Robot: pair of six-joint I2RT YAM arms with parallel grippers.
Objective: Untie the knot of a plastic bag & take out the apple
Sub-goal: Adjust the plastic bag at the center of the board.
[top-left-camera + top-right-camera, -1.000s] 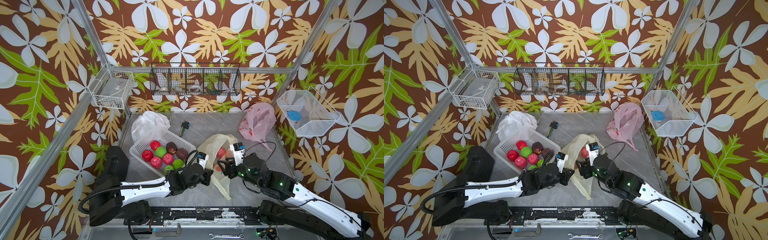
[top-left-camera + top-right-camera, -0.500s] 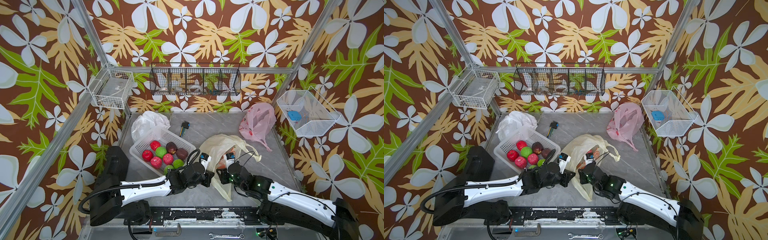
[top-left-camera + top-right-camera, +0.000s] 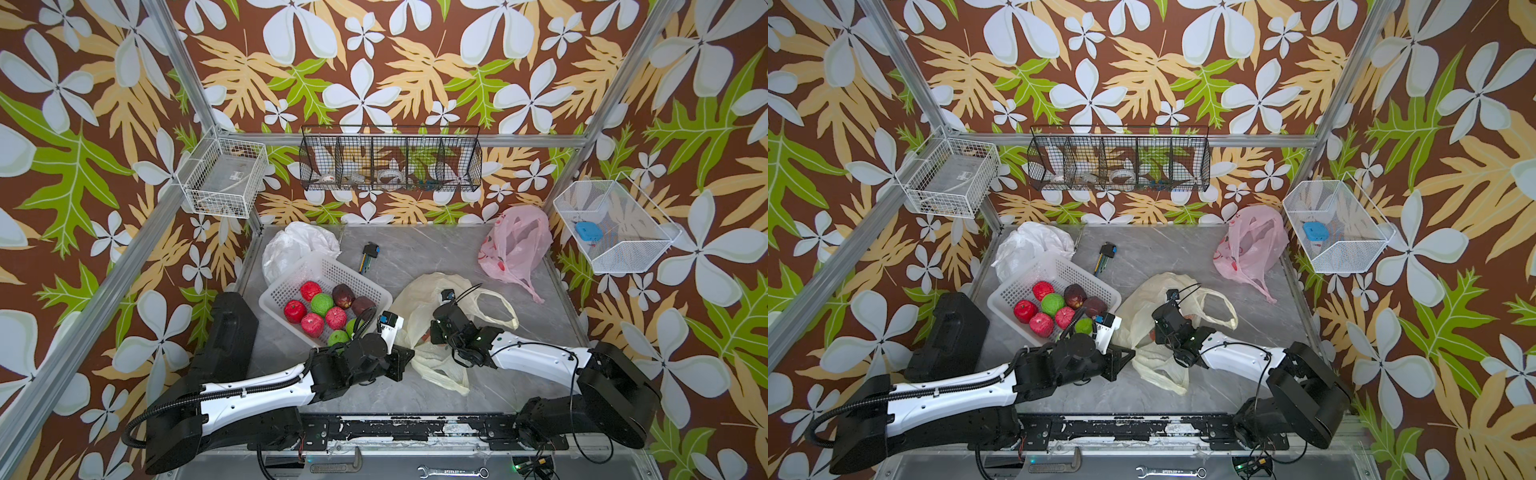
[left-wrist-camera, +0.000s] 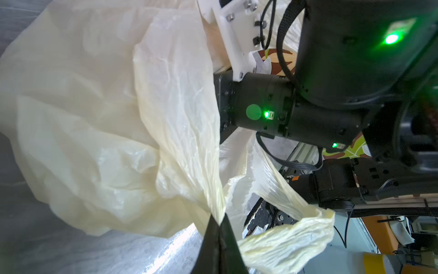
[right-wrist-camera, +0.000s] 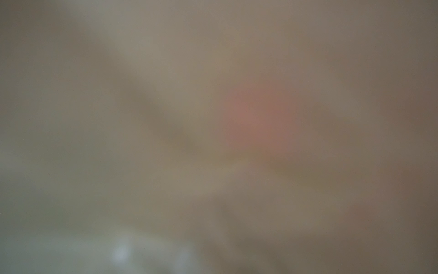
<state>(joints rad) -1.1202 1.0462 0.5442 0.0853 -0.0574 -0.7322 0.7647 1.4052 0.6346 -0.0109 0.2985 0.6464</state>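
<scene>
A cream plastic bag [image 3: 419,299] [image 3: 1142,299] lies crumpled mid-table, its mouth open and one handle loop spread to the right. My left gripper [image 4: 219,220] [image 3: 409,357] is shut on the bag's near edge, pinching a fold of plastic. My right wrist [image 3: 451,320] [image 3: 1173,322] reaches into the bag's mouth, and its fingers are hidden inside the plastic. A small reddish patch, probably the apple [image 3: 1151,333], shows through the bag by that wrist. The right wrist view is all blur behind plastic, with one reddish blob [image 5: 256,116]. No knot shows.
A white basket [image 3: 291,286] of red, green and dark fruits stands left of the bag, close to my left arm. A white bag [image 3: 291,245] and a hex-key set [image 3: 369,253] lie behind it. A pink bag [image 3: 515,245] sits at the back right.
My right arm dropped lower and pushed into the bag's mouth. The bag shifted and its handle loop spread to the right. My left gripper kept its hold in place.
</scene>
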